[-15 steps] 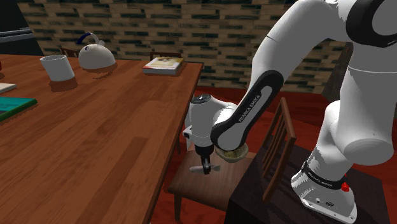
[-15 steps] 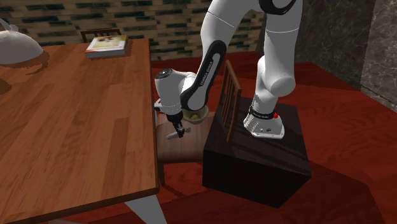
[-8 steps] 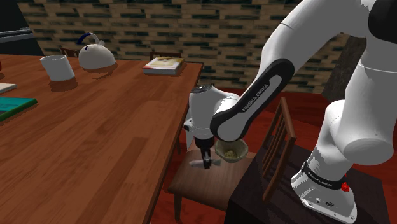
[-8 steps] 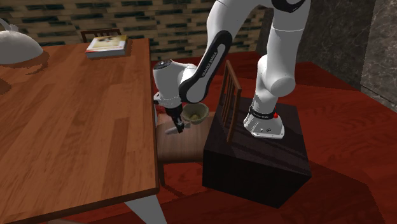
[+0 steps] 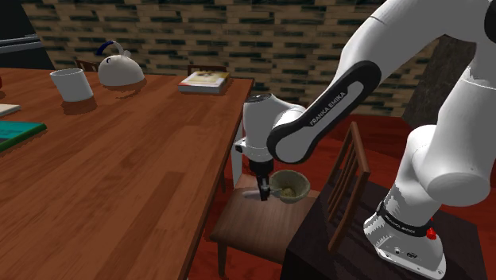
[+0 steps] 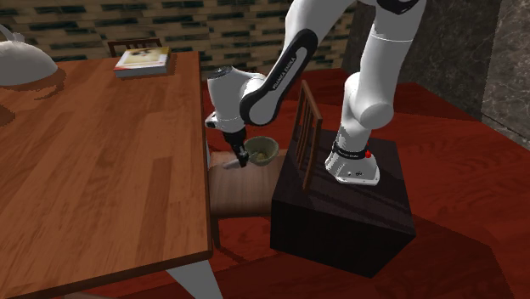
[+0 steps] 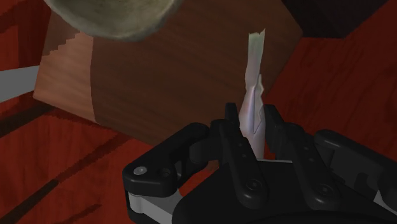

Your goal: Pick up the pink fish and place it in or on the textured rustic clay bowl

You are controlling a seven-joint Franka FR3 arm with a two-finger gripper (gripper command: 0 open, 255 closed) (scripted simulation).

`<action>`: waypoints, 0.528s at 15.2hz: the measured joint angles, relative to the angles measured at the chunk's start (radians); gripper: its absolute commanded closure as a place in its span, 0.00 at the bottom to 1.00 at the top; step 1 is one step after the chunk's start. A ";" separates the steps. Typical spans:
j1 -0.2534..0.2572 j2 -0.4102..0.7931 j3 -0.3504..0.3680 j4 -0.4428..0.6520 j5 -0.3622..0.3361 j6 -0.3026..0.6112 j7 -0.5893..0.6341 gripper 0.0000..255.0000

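My black gripper [image 5: 265,193] hangs over the wooden chair seat [image 5: 253,227], right beside the near rim of the greenish-grey clay bowl [image 5: 290,187] that stands on the seat. It is shut on the fish [image 7: 254,89], a thin, pale, faintly pinkish shape that sticks out beyond the fingertips [image 7: 231,122]. In the second exterior view the gripper [image 6: 243,160] sits at the left edge of the bowl [image 6: 262,150], a little above the seat. The bowl [image 7: 114,16] lies ahead of the fingers in the wrist view, off to one side of the fish.
A large wooden table [image 5: 119,175] stands close to the chair, carrying a white kettle [image 5: 119,70], a white mug [image 5: 70,83] and a book [image 5: 203,80]. The chair's slatted back [image 5: 350,179] rises between the bowl and the dark stand [image 5: 334,254].
The gripper, still holding the fish, has risen and moved to the shoulder view's right, from over the seat's middle to the bowl's rim. The bowl has not moved.
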 measured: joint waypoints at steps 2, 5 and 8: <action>-0.023 -0.040 -0.026 -0.037 0.004 -0.002 -0.052 1.00; -0.056 -0.086 -0.066 -0.097 0.002 0.011 -0.125 1.00; -0.096 -0.124 -0.113 -0.139 -0.011 0.013 -0.201 1.00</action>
